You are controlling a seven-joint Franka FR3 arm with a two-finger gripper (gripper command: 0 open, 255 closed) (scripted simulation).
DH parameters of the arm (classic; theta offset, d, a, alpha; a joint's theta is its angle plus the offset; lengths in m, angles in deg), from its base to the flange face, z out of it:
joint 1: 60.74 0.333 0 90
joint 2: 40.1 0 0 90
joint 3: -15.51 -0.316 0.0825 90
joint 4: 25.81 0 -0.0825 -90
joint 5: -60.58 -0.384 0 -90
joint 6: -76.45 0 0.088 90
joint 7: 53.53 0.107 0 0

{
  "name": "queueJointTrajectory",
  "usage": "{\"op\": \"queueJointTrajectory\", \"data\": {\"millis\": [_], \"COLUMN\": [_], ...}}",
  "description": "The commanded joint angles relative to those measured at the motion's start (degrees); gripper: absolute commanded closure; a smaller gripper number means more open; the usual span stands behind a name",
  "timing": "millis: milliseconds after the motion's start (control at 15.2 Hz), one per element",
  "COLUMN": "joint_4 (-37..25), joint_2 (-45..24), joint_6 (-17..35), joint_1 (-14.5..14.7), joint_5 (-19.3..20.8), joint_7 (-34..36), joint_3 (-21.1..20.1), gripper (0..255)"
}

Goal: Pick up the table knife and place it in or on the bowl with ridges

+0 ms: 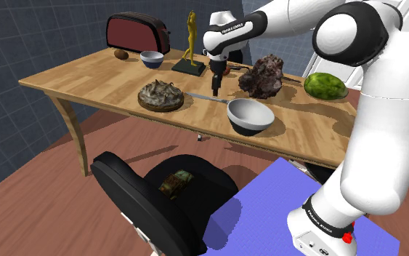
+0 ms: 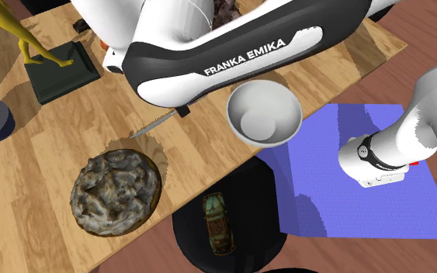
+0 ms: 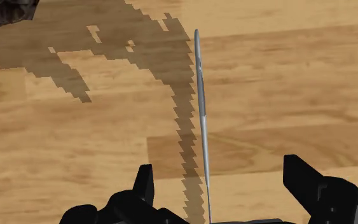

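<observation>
Spread wide and holding nothing, the black gripper (image 1: pixel 216 86) hangs just above the wooden table (image 1: pixel 86 81). In the wrist view its 2 fingers (image 3: pixel 144 184) stand either side of the table knife (image 3: pixel 200 108) without touching it.

The knife (image 1: pixel 208 97) is thin, grey and metallic. It lies flat near the table's front edge, between a round, lumpy, mottled dish (image 1: pixel 160 96) and a smooth grey bowl (image 1: pixel 250 125), with 1 end just beside that bowl. A second, smaller bowl with a blue base (image 1: pixel 151 58) sits well apart towards the back. I cannot tell which bowl has ridges.

Close behind the gripper stand a rough dark rock (image 1: pixel 263 76) and a gold figurine (image 1: pixel 190 36) on a dark base. A dark red toaster (image 1: pixel 137 33) sits at the far edge.

Bare planks lie open around the knife. A black chair (image 1: pixel 152 196) stands below the front edge, with a toy car (image 2: pixel 216 221) on its seat.
</observation>
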Motion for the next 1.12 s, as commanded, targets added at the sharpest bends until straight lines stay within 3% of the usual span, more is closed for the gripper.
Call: {"op": "queueJointTrajectory", "data": {"millis": [0, 330, 858, 924, 1056], "joint_4": [-0.38, 2.11, 2.11, 2.11, 2.11], "joint_2": [-1.04, -2.34, -2.34, -2.34, -2.34], "joint_6": [0.81, 4.60, 4.59, 4.59, 4.59], "joint_1": [-0.14, -0.41, -0.41, -0.41, -0.41], "joint_5": [-0.08, -0.21, -0.21, -0.21, -0.21], "joint_7": [-0.47, -0.54, -0.55, -0.55, -0.55], "joint_3": [-0.11, -0.12, -0.12, -0.12, -0.12], "gripper": [0, 0, 0, 255, 255]}}
